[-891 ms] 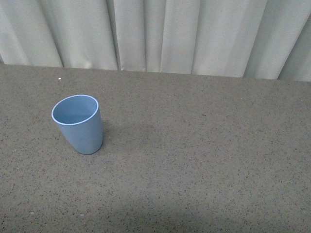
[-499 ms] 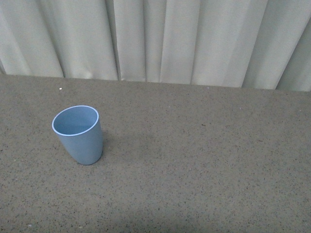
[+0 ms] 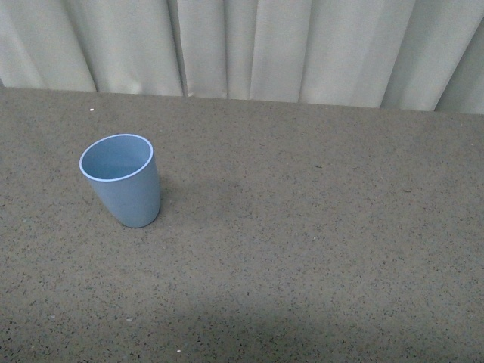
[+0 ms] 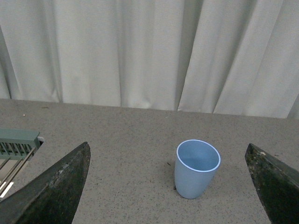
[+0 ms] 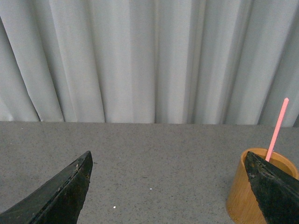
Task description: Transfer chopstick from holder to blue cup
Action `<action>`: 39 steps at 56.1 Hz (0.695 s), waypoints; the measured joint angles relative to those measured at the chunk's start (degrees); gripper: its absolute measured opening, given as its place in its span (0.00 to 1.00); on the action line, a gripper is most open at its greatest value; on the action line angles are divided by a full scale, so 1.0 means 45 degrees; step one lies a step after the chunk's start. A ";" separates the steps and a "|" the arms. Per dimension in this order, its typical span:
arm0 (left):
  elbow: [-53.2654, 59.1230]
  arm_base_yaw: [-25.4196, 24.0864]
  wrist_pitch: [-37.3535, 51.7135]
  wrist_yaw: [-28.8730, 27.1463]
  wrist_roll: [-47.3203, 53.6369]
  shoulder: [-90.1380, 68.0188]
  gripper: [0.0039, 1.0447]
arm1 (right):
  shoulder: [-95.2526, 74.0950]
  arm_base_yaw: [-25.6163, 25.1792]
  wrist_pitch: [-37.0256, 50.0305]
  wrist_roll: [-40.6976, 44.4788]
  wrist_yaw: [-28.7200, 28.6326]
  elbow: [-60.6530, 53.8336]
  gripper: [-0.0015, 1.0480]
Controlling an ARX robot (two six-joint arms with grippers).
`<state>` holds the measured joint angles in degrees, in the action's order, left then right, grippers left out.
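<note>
front view: the blue cup (image 3: 121, 180) is standing upright on the left part of the speckled grey-brown table (image 3: 318, 249), with its mouth open and nothing showing inside it. a pale pleated curtain (image 3: 249, 45) is hanging behind the far edge of the table.

left wrist view: the left gripper (image 4: 167, 144) is hovering above the table with its two dark fingers (image 4: 56, 191) spread wide and holding nothing. the blue cup (image 4: 197, 169) is standing ahead of the gripper, within the gap between the fingers and nearer to one of them, touching neither. a pale green slatted object (image 4: 16, 142) is showing at the edge of the picture, beside the other finger; what it is cannot be told.

right wrist view: the right gripper (image 5: 168, 153) is also hovering with its fingers (image 5: 58, 196) spread wide and gripping nothing. the chopstick (image 5: 276, 130) is standing tilted in a round light-brown wooden holder (image 5: 245, 196), its upper end rising well above the rim against the curtain. the holder is sitting on the table ahead of the gripper and is partly covered in the picture by one finger. the chopstick is lying just outside the gap between the fingers, and the gripper is not touching it.
</note>
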<state>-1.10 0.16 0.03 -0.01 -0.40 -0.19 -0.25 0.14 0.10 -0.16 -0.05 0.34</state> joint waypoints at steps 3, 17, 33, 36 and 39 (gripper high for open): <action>0.0000 -0.0005 0.0000 0.0000 0.0000 0.0000 0.94 | 0.0000 0.0000 0.0000 0.0000 -0.0005 0.0000 0.91; 0.0000 -0.0005 0.0000 0.0000 0.0000 0.0000 0.94 | 0.0000 0.0000 0.0000 0.0000 -0.0005 0.0000 0.91; 0.0000 0.0000 0.0000 0.0000 0.0000 0.0000 0.94 | 0.0000 0.0000 0.0000 0.0000 -0.0005 0.0000 0.91; 0.0000 0.0000 0.0000 0.0000 0.0000 0.0000 0.94 | 0.0000 0.0000 0.0000 0.0000 0.0000 0.0000 0.91; 0.0000 -0.0005 0.0000 0.0000 0.0000 0.0000 0.94 | 0.0000 0.0000 0.0000 0.0000 -0.0005 0.0000 0.91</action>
<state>-1.10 0.14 0.03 -0.01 -0.40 -0.19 -0.25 0.14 0.10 -0.16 -0.08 0.34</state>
